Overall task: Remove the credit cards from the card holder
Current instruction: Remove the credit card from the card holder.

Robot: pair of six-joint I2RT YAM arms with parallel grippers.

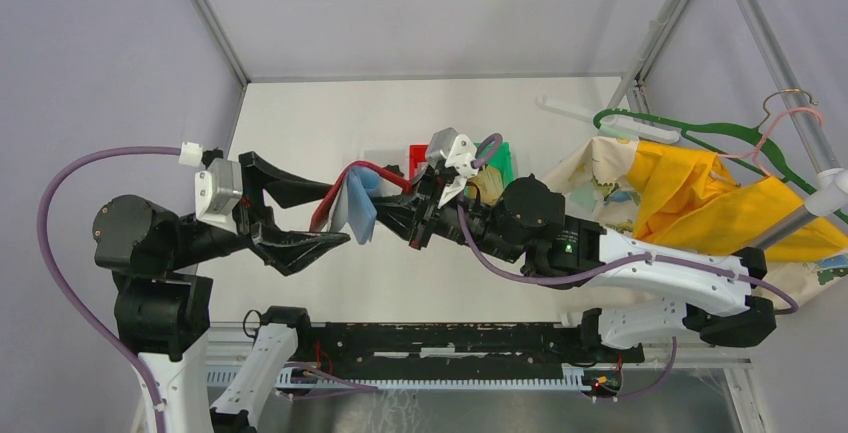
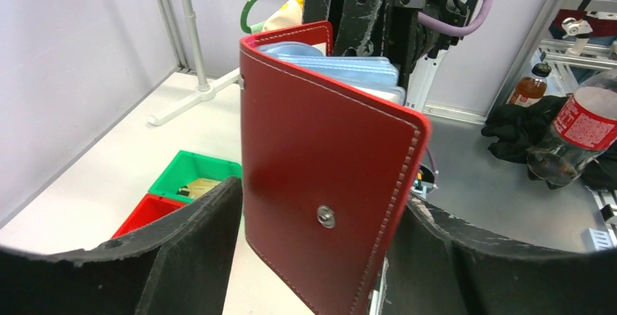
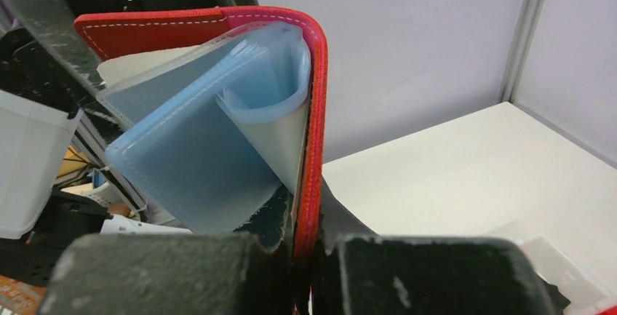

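Observation:
The red card holder hangs open in the air between both arms, its pale blue-grey pocket leaves fanned out. My right gripper is shut on the edge of its red cover, and the leaves bulge to the left. My left gripper is open, its fingers standing on either side of the other red cover with its metal snap. No credit card shows in the leaves. A gold-tan flat card lies in the green bin.
A red bin and the green bin stand behind the wallet. A yellow cloth, a patterned cloth and green and pink hangers hang at the right. Bottles and a dark cloth sit off the table.

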